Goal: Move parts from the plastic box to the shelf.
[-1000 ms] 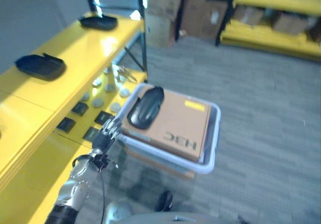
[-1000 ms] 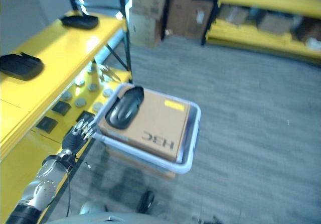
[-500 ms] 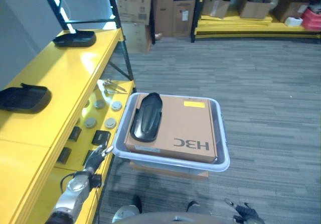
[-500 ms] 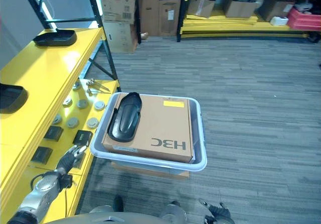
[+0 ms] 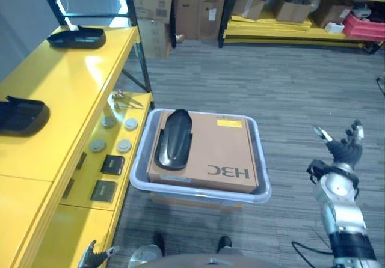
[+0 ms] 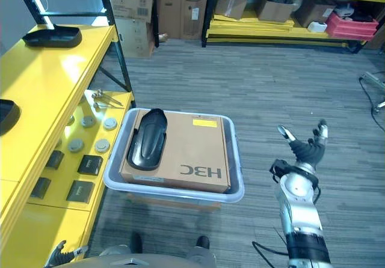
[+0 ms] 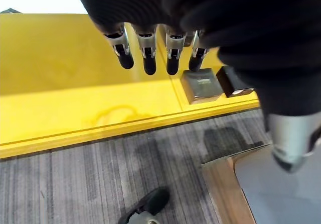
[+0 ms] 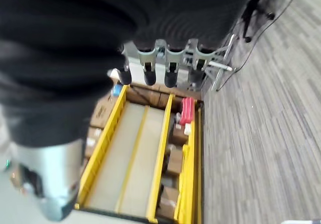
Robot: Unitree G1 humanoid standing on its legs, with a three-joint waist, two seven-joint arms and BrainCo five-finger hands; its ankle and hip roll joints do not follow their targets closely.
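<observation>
A long black part (image 5: 173, 139) lies on a brown cardboard box (image 5: 225, 151) that fills the grey plastic box (image 5: 263, 181) standing on another cardboard box. Left of it stands the yellow shelf (image 5: 66, 82), with two black parts (image 5: 77, 37) (image 5: 21, 115) on its top board. My left hand (image 5: 95, 257) hangs low by the shelf's foot; in the left wrist view its fingers (image 7: 149, 58) are straight and hold nothing. My right hand (image 6: 308, 151) is raised to the right of the plastic box, well apart from it, fingers spread and nothing in it.
The shelf's lower board carries round discs (image 5: 108, 122), small black blocks (image 5: 112, 164) and metal tools (image 5: 123, 100). Cardboard boxes (image 5: 180, 3) and more yellow racking (image 5: 301, 15) stand at the back. Grey carpet lies between.
The camera has swung, shifting the whole view. My left hand dropped from the plastic box's left rim to the bottom of the view. My right hand rose into view on the right.
</observation>
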